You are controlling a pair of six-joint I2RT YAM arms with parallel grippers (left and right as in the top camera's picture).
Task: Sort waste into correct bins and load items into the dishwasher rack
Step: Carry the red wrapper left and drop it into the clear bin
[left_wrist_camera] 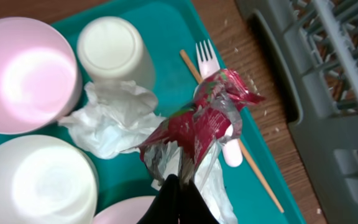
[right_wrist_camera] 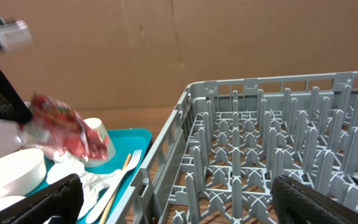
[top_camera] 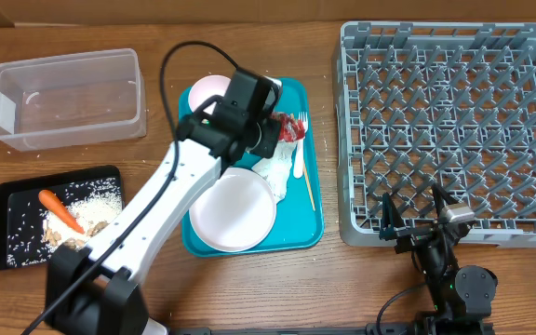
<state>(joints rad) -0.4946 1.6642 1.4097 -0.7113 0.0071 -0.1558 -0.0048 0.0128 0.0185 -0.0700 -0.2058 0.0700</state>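
Observation:
My left gripper (left_wrist_camera: 178, 182) is shut on the shiny red wrapper (left_wrist_camera: 207, 118) and holds it above the teal tray (top_camera: 307, 200); the wrapper also shows in the overhead view (top_camera: 289, 127) and the right wrist view (right_wrist_camera: 64, 127). Under it lie crumpled white napkins (left_wrist_camera: 114, 118), a white fork (left_wrist_camera: 211, 62), a wooden stick (left_wrist_camera: 253, 165), a cup (left_wrist_camera: 110, 53), two bowls (left_wrist_camera: 20, 71) (left_wrist_camera: 33, 183) and the large plate (top_camera: 232, 209). The carrot (top_camera: 60, 210) and rice scraps (top_camera: 96, 205) lie in the black tray (top_camera: 3, 200). My right gripper (right_wrist_camera: 176, 199) is open at the grey rack's (top_camera: 454, 130) front left edge.
The clear tub (top_camera: 68, 98) stands at the back left, above the black tray. The teal tray sits between the bins and the rack. My left arm reaches diagonally from the front edge over the tray.

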